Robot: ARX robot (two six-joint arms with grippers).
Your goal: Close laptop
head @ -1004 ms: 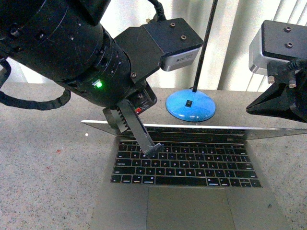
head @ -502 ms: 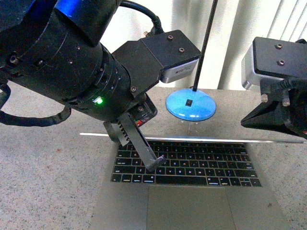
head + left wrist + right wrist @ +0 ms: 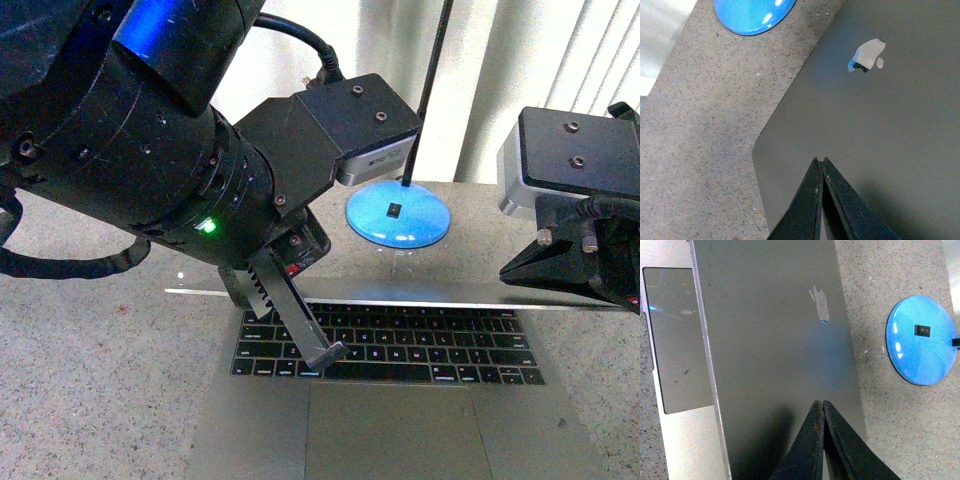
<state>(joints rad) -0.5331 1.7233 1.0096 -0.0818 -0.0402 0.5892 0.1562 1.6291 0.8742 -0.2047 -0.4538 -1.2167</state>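
The grey-silver laptop (image 3: 400, 430) lies on the speckled table, its lid tipped far forward over the black keys (image 3: 390, 345). From the front only the lid's thin top edge (image 3: 420, 298) and a narrow band of its grey back show. My left gripper (image 3: 325, 355) is shut and empty, its fingertips over the keyboard's left side. In the left wrist view the left gripper (image 3: 820, 160) points at the lid's grey back (image 3: 865, 125), below the shiny apple logo (image 3: 867, 55). My right gripper (image 3: 505, 275) is shut and empty at the lid's right end. The right wrist view shows it (image 3: 819, 402) close over the lid's back (image 3: 775, 340); contact is unclear.
A blue round lamp base (image 3: 397, 217) with a black switch and thin black stem stands just behind the laptop; it also shows in the left wrist view (image 3: 752, 12) and the right wrist view (image 3: 922, 342). White blinds hang behind. The trackpad (image 3: 675, 340) shows beside the lid.
The lid has tipped further down toward the keyboard, hiding its top rows. Both arms have moved forward and down with it.
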